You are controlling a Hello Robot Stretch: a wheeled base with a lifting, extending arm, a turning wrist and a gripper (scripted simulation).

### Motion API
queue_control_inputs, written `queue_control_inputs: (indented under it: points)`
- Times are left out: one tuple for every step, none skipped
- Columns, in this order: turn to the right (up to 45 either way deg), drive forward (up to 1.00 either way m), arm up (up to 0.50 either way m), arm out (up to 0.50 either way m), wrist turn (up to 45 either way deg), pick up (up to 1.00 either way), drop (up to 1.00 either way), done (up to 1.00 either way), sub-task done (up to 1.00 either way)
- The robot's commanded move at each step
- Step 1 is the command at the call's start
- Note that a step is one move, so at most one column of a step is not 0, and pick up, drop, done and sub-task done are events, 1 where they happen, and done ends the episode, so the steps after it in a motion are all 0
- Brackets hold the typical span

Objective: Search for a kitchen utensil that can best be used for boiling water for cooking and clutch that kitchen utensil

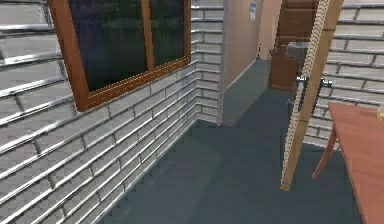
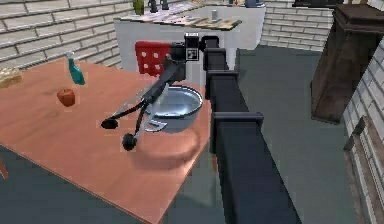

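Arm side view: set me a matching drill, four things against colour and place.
1 pot
2 chair
3 bottle
4 cabinet

A red, beyond the table
B teal, on the table's left part
C dark brown, at the view's right
D silver-grey, on the table's right part

Pairs: 1-D, 2-A, 3-B, 4-C.
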Motion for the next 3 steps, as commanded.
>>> queue_control_inputs:
  points:
    - [0.0, 0.00, 0.00, 0.00, 45.0, 0.00, 0.00, 0.00, 0.00]
    - [0.0, 0.00, 0.00, 0.00, 45.0, 0.00, 0.00, 0.00, 0.00]
    - [0.0, 0.00, 0.00, 0.00, 6.0, 0.00, 0.00, 0.00, 0.00]
